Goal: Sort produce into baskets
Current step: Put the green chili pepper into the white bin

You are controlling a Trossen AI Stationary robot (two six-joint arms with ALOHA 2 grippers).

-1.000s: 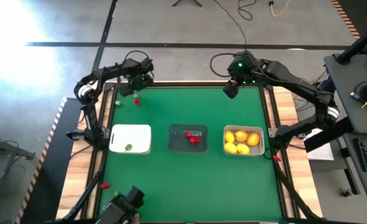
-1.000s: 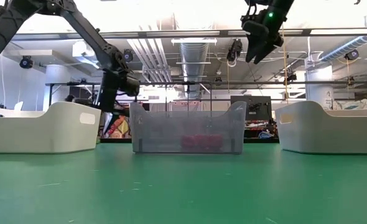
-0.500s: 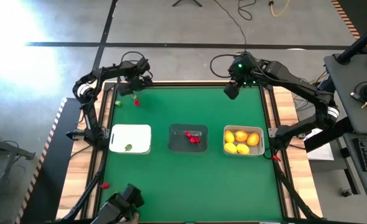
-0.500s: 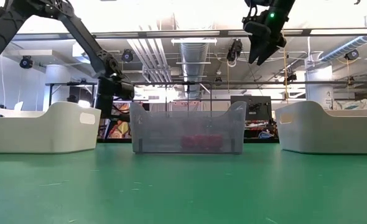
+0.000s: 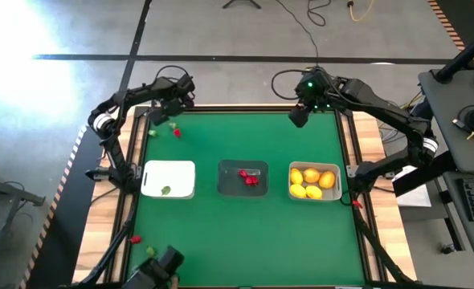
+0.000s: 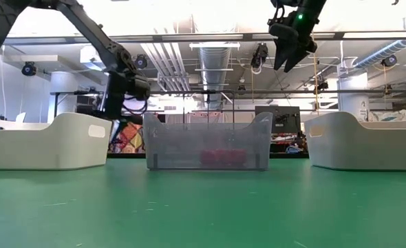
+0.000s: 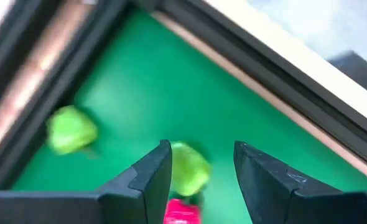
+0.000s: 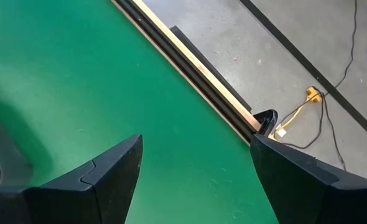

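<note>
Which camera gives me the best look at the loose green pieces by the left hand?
The left wrist view: two green pieces beyond the open left hand. High view shows specks; low and right wrist views show none.

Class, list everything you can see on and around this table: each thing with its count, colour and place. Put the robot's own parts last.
white basket: one, white, table's left, holds one green piece
dark basket: one, transparent grey, centre, holds red pieces
pale basket: one, grey-white, right, holds yellow and orange fruits
loose pieces: green and red, far left corner
left gripper: open, above the loose pieces
right gripper: open, raised over far right edge
</note>
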